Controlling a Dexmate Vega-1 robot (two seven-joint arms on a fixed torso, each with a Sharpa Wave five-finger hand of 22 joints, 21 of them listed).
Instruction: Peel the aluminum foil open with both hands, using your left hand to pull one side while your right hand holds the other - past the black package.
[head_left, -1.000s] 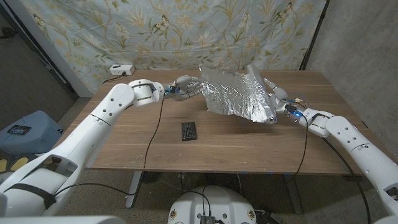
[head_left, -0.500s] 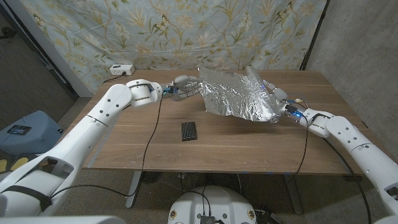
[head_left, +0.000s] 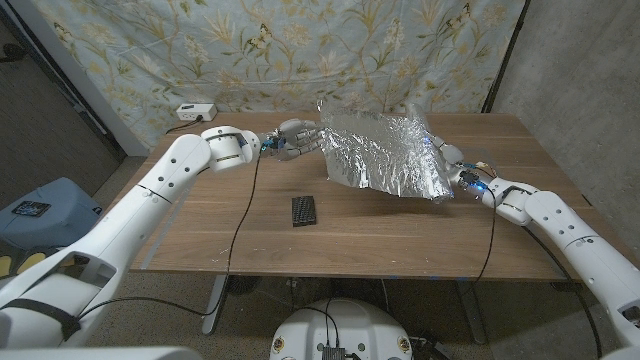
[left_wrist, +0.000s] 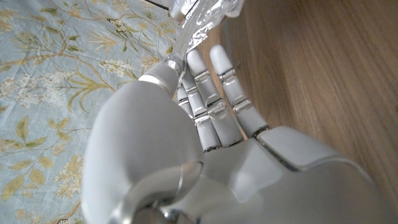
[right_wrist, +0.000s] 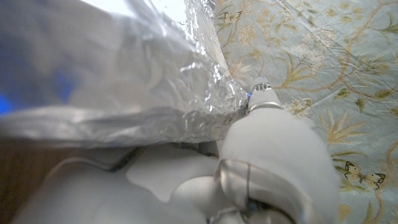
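A crumpled sheet of aluminum foil (head_left: 382, 152) hangs stretched above the far half of the table. My left hand (head_left: 298, 139) pinches its left edge, fingers reaching into the foil (left_wrist: 198, 18). My right hand (head_left: 446, 160) grips the sheet's right edge, partly hidden behind it; in the right wrist view the foil (right_wrist: 124, 81) drapes over that hand (right_wrist: 267, 162). A small black package (head_left: 304, 210) lies on the wood nearer the front, below the foil's left part and apart from both hands.
The wooden table (head_left: 350, 235) has bare room around the black package. A white power strip (head_left: 195, 112) sits at the far left corner. Black cables run over the front edge. A flowered cloth hangs behind.
The sheet has spread wider and flatter. My right hand has barely moved. My left hand has barely moved.
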